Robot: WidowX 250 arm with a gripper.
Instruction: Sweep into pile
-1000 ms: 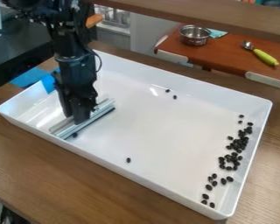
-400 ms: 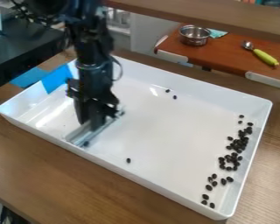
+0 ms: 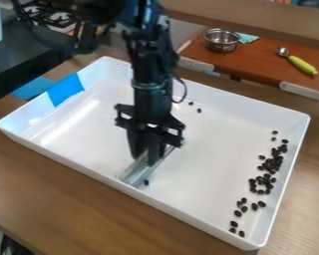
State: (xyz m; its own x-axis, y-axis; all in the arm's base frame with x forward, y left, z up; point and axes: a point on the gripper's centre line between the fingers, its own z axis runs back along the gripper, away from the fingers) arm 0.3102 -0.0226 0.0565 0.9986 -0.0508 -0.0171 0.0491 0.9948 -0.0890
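Note:
The gripper (image 3: 147,158) hangs down into the white tray (image 3: 209,149), left of its middle and toward the front wall. It is shut on a pale sweeping tool (image 3: 139,173), whose long blade lies slantwise on the tray floor. One black bean (image 3: 146,183) sits right beside the blade's lower end. Most of the beans (image 3: 272,163) form a loose band along the right wall, trailing down to the front right corner. Two beans (image 3: 199,110) lie apart near the back wall.
Walls rim the tray on all sides, with blue tape (image 3: 66,89) over the left one. Behind it, a brown side table (image 3: 255,62) holds a metal pot (image 3: 221,40) and a green-handled spoon (image 3: 302,65). A wooden beam (image 3: 255,19) crosses the top.
The gripper has moved right across the tray with the tool, from the left end to near the single front bean. The bean band on the right looks the same.

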